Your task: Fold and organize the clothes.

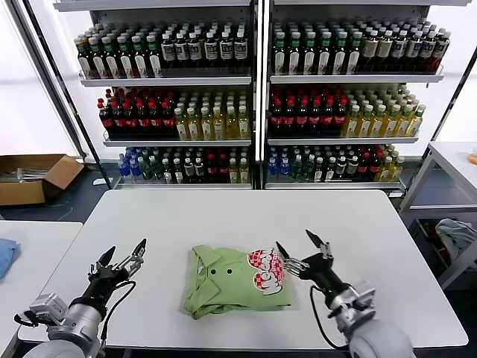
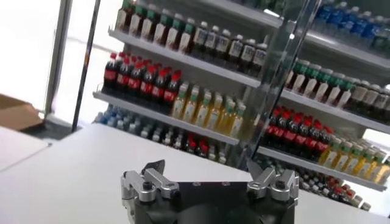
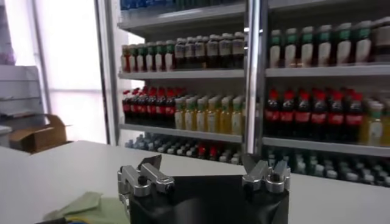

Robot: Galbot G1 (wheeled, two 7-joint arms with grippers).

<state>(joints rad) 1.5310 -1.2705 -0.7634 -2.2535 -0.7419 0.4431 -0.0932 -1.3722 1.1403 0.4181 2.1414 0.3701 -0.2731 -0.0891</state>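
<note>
The blue cloth (image 1: 5,253) is cut off at the head view's left edge.

The white tabletop (image 1: 223,216) carries one folded light green shirt (image 1: 223,280), lying flat near its front edge.

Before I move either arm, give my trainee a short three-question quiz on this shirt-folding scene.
1. True or false: the light green shirt lies folded on the white table.
2. Which gripper is nearer the checkered logo patch?
A. left gripper
B. right gripper
C. both equally
3. Fill in: both grippers have their fingers ____, holding nothing.

Key:
1. True; it sits as a compact bundle, collar and buttons up.
2. B; its fingers are just beside the patch, while the left gripper hovers clear of the shirt on the robot's left.
3. open.
</note>
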